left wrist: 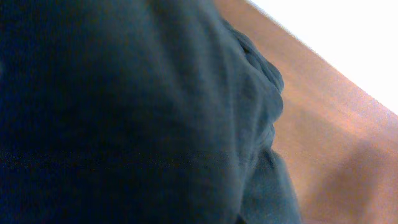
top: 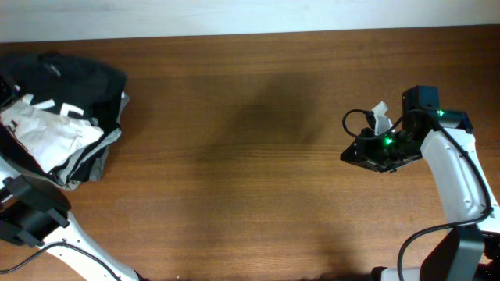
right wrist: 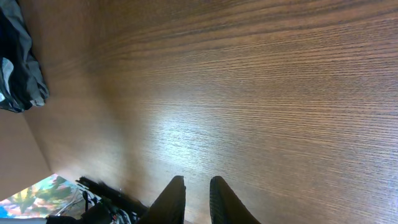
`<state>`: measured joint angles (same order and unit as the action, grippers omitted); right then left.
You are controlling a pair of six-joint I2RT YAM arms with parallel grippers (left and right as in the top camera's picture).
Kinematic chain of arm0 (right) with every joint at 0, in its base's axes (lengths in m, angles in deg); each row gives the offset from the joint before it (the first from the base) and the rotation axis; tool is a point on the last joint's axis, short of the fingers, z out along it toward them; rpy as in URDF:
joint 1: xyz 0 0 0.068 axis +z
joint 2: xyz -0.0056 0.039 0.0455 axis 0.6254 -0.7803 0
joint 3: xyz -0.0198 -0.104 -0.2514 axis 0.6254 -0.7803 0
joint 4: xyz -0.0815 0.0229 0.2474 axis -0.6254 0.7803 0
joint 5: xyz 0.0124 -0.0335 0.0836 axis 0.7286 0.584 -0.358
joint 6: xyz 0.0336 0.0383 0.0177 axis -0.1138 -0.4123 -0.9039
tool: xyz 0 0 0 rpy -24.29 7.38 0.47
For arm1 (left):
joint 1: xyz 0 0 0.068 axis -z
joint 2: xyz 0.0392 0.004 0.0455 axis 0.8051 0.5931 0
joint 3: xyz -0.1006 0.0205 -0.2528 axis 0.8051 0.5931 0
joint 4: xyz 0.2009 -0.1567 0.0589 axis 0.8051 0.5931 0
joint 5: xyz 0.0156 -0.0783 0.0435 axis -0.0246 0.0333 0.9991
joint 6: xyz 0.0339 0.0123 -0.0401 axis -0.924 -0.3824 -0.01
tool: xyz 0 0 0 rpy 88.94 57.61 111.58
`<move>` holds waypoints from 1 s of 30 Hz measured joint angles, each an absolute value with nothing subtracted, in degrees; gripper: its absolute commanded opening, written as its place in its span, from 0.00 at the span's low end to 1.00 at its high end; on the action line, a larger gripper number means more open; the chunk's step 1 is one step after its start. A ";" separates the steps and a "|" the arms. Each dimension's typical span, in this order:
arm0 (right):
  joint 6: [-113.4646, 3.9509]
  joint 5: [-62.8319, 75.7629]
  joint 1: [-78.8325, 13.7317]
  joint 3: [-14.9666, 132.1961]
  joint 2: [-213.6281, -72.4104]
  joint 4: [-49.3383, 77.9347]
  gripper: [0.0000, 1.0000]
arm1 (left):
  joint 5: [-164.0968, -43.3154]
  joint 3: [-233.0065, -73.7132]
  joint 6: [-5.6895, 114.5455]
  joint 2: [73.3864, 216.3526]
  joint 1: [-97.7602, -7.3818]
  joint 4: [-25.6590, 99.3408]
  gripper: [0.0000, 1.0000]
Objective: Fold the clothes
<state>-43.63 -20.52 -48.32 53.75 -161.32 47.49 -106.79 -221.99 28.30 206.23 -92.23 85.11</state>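
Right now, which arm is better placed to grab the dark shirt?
Left. Its camera view is filled by the dark shirt, so it sits right at the pile. The right pincer hangs over the table, far from it.

obstacle: clothes pile [top: 66,117] far-left corner | passage: bare table [top: 250,179] between pile and right arm [top: 451,168]

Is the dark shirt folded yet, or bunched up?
Bunched, not folded: the dark shirt lies crumpled in a heap at the left end of the table, piled with a white garment and a grey garment.
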 measured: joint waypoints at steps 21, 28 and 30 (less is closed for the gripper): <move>-43.63 -20.47 -48.32 53.77 -161.32 46.72 0.24 | -105.70 -219.85 26.66 205.75 -96.23 90.73 0.59; -43.39 -14.68 -48.32 59.57 -157.57 49.04 0.41 | -112.10 -219.85 13.94 202.95 -80.60 95.41 0.60; -42.01 -12.69 -48.32 63.78 -152.58 48.93 0.53 | -109.80 -219.85 10.00 199.02 -74.26 95.91 0.83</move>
